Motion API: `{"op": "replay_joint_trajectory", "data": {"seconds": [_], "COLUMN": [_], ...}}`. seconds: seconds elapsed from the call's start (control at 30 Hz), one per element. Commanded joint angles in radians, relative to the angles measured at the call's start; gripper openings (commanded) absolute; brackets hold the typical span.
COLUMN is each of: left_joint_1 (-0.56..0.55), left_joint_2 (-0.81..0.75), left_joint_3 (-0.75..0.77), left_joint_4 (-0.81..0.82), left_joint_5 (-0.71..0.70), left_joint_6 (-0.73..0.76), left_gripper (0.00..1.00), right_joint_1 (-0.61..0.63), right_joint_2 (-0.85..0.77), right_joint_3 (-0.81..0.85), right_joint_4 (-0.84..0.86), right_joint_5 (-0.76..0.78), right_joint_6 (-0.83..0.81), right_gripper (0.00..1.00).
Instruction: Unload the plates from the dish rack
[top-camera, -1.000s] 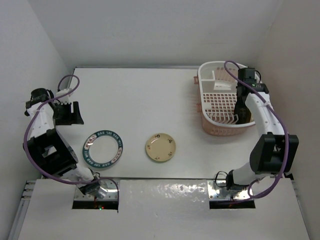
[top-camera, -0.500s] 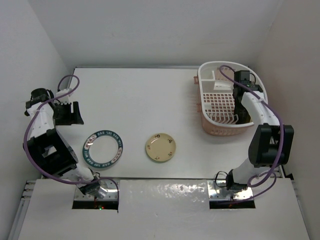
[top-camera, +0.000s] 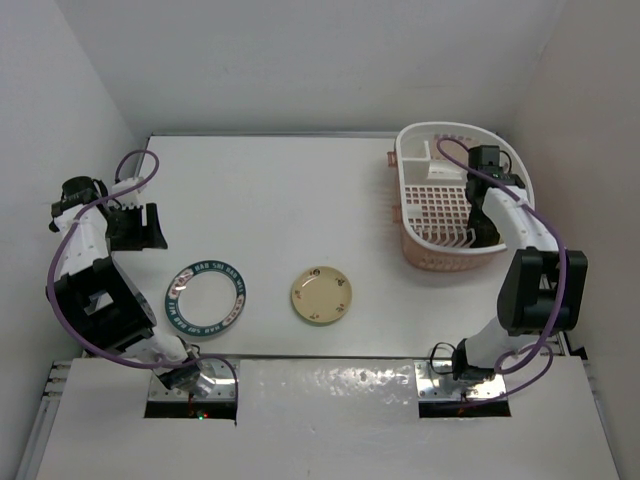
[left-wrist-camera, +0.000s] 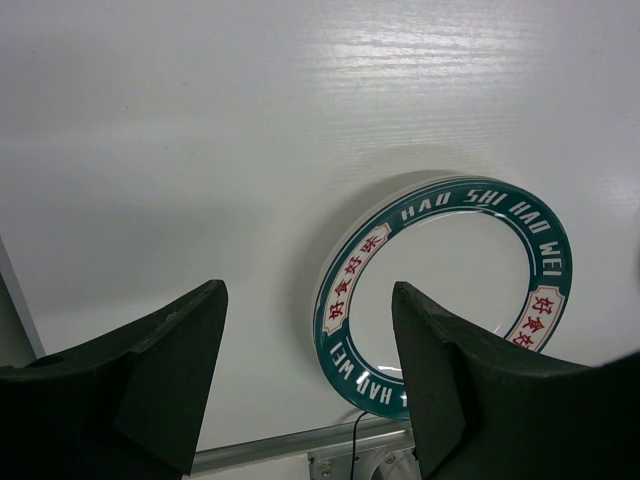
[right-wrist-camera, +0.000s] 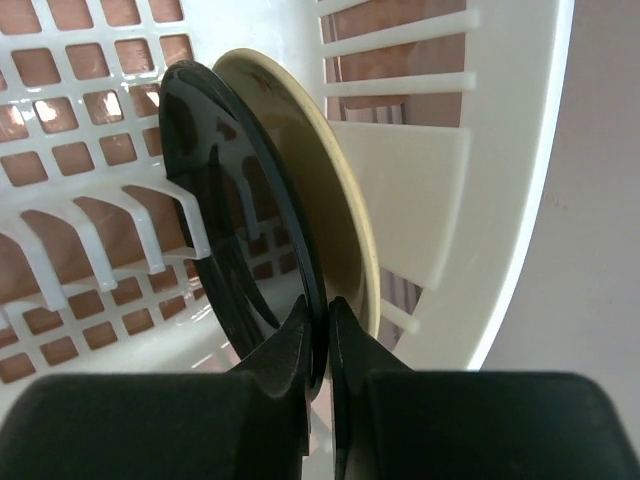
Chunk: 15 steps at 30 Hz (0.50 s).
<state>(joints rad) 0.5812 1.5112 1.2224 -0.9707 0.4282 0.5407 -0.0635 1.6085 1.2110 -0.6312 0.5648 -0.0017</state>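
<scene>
My right gripper (right-wrist-camera: 320, 305) is shut on the rim of a glossy black plate (right-wrist-camera: 230, 200) that stands upright in the white dish rack (right-wrist-camera: 500, 200). A cream-tan plate (right-wrist-camera: 320, 160) stands right behind it, against the rack's wall. In the top view the right gripper (top-camera: 483, 215) reaches into the near right part of the rack (top-camera: 430, 150). On the table lie a white plate with a teal lettered rim (top-camera: 205, 270) and a cream plate with tiny motifs (top-camera: 321, 296). My left gripper (top-camera: 135, 225) is open and empty, up and left of the teal plate (left-wrist-camera: 450, 280).
The rack has a pinkish grid floor (right-wrist-camera: 80, 150) and white prongs (right-wrist-camera: 140, 215) beside the black plate. Walls enclose the table on the left, back and right. The rack sits close to the right wall.
My right wrist has shifted slightly left and deeper into the rack. The left arm and the two plates on the table have not moved.
</scene>
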Motion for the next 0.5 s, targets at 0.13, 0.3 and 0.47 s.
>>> {"op": "replay_joint_trajectory", "data": {"seconds": [0.13,0.3,0.47], "left_joint_1": [-0.014,-0.014,-0.014], "left_joint_2": [-0.019,-0.019,-0.019], "left_joint_3": [0.032,0.028,0.026], "left_joint_4": [0.006,0.007,0.009], "left_joint_5": [0.012,0.012,0.018], "left_joint_6": [-0.002,0.001,0.001], "left_gripper": [0.64,0.64,0.64], "right_joint_1": [0.004,0.007,0.017], "right_joint_2": [-0.097,-0.15,-0.18], "right_joint_3": [-0.018,-0.016,-0.013], "right_joint_4": [0.051,0.071,0.084], "right_joint_5": [-0.014,0.0,0.021], "right_joint_6": [-0.061,-0.084,-0.104], "right_gripper": [0.0,0.0,0.0]}}
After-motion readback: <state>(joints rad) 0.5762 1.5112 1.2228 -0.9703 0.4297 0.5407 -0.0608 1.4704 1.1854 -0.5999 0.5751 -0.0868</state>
